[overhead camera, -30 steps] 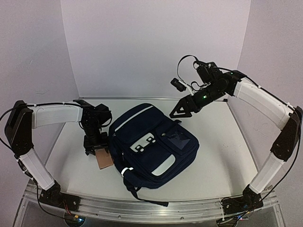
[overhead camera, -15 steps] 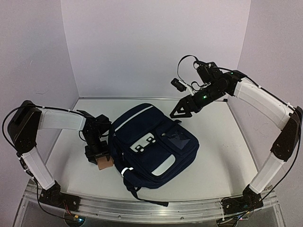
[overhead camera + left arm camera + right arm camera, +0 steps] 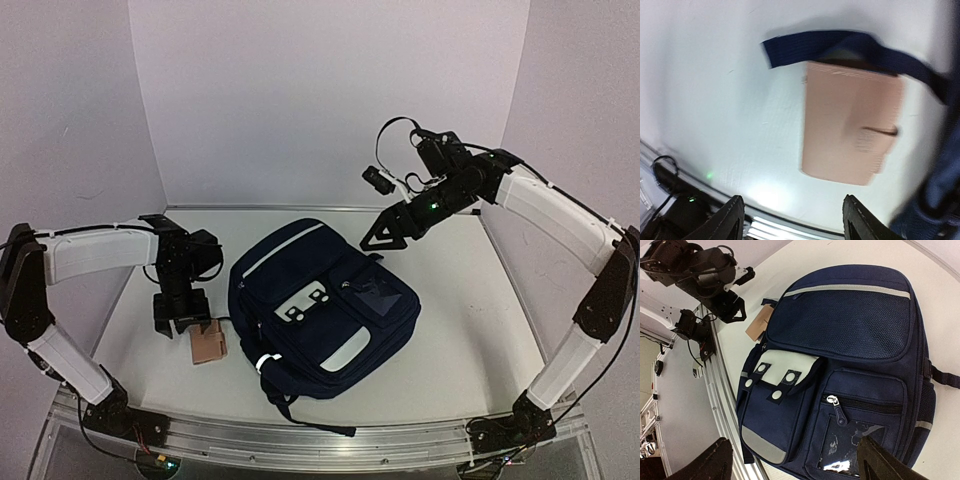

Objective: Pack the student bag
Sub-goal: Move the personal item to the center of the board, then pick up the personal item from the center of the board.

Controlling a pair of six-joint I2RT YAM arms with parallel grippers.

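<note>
I see my left claw (image 3: 180, 320) released by the tan booklet (image 3: 850, 130), right claw (image 3: 375, 238) released over the backpack (image 3: 325, 305), its labels unreadable.

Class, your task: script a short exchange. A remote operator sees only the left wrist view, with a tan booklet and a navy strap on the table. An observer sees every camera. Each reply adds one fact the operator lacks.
Operator: Where is the bag from this booklet?
Observer: The student bag lies flat mid-table, and the tan booklet lies against its side nearest the left arm.
Operator: And the other arm?
Observer: The right gripper hangs above the bag's far side, jaws open and empty.
</note>
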